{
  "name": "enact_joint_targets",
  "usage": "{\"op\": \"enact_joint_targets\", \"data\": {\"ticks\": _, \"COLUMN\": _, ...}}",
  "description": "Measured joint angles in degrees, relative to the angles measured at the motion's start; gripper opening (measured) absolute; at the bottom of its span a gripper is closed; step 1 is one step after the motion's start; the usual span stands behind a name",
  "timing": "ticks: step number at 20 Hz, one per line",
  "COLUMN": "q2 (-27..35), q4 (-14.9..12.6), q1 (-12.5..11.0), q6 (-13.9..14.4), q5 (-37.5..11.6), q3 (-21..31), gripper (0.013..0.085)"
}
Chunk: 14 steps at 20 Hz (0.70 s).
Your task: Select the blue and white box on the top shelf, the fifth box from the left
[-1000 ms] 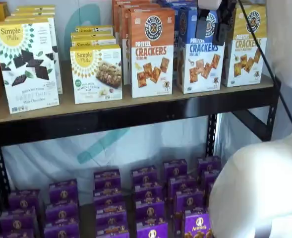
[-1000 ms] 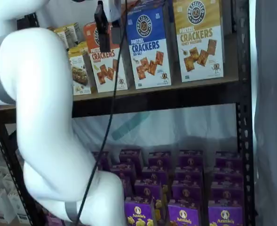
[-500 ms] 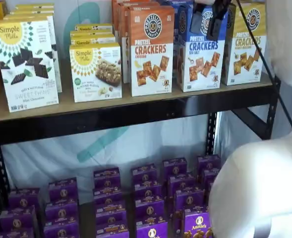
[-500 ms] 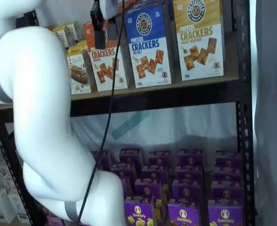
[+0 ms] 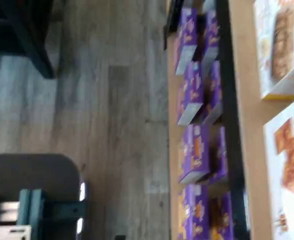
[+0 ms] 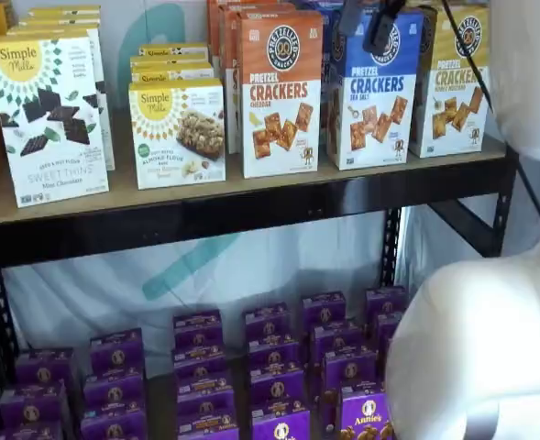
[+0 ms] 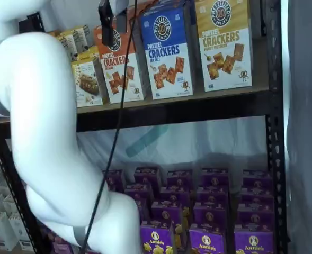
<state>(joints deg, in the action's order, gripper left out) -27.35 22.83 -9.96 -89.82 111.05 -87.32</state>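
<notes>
The blue and white box (image 6: pixel 372 96) stands upright on the top shelf (image 6: pixel 251 194), between an orange-topped Cheddar box (image 6: pixel 281 92) and a yellow-topped cracker box (image 6: pixel 453 82). It shows in both shelf views (image 7: pixel 169 53). My gripper (image 6: pixel 364 37) hangs from the view's top edge in front of the box's blue upper part. A gap shows between its two black fingers, with nothing held. In a shelf view the gripper (image 7: pixel 113 33) overlaps the orange box. The wrist view is turned on its side and does not show the blue box.
Simple Mills boxes (image 6: pixel 48 119) stand further left on the top shelf (image 7: pixel 198 98). Several purple Annie's boxes (image 6: pixel 274 376) fill the lower shelf. My white arm (image 7: pixel 50 132) blocks much of one view. The wrist view shows wood floor (image 5: pixel 112 125) and purple boxes (image 5: pixel 191 95).
The gripper has risen steadily in front of the blue and white box; its fingers now sit near the top edge. The boxes have not moved.
</notes>
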Motion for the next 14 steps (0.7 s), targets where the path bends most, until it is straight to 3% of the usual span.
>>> {"op": "enact_joint_targets", "data": {"ticks": 5, "q2": -0.83, "q4": 3.95, "q1": -2.15, "q6": -0.37, "q5": -5.88, "q3": 0.94, "gripper": 0.0850}}
{"op": "enact_joint_targets", "data": {"ticks": 11, "q2": 1.30, "q4": 5.73, "q1": -3.80, "q6": -1.29, "q5": -9.14, "q3": -0.85, "gripper": 0.0850}}
{"op": "enact_joint_targets", "data": {"ticks": 14, "q2": 2.73, "q4": 5.15, "q1": -4.08, "q6": -1.98, "q5": -11.08, "q3": -2.08, "gripper": 0.0850}}
